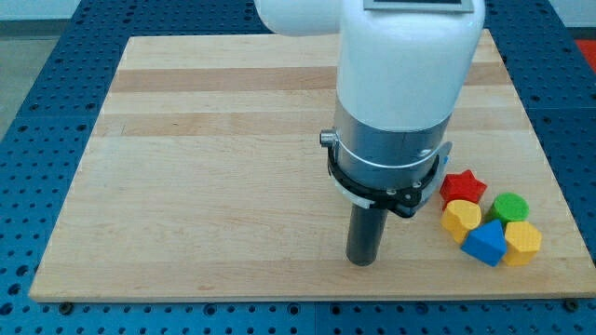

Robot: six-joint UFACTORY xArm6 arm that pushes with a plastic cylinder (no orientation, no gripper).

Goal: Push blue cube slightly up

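Note:
The blue cube (484, 244) lies near the board's bottom right corner, in a tight cluster. A red star (463, 186) is above it to the left, a yellow block (460, 217) touches its upper left, a green block (510, 207) is above it, and a yellow hexagonal block (522, 242) touches its right side. My tip (361, 261) rests on the board to the left of the cluster, well apart from the blue cube and slightly lower than it in the view.
The wooden board (214, 167) lies on a blue perforated table (37, 112). The arm's white and grey body (396, 102) hangs over the board's middle right and hides part of it.

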